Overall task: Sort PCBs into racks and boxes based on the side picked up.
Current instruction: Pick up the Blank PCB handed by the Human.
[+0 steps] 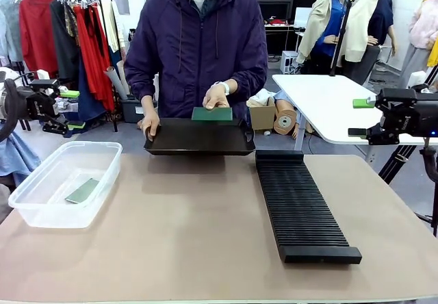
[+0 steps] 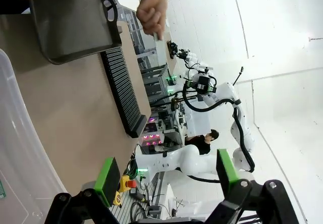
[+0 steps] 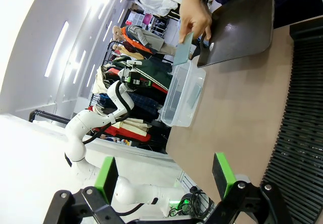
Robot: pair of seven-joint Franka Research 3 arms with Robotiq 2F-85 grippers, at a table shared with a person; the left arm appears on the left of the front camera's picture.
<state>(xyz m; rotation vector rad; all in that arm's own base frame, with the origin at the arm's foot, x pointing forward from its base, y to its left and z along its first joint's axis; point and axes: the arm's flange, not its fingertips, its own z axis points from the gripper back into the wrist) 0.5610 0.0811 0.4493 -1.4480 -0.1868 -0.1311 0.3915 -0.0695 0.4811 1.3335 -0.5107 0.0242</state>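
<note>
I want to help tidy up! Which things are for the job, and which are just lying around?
For the job:
held PCB
PCB in the box
box
rack
tray

Just lying about:
hanging clothes
cardboard box
white table

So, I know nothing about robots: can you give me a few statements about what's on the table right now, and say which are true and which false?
1. A pale PCB lies inside the clear tub. True.
2. The black rack holds several boards. False: all its slots are empty.
3. The person's hand holds a dark green PCB above the black tray. True.
4. The tray lies near the robot, beside the tub. False: the person grips it at the far edge of the table.
</note>
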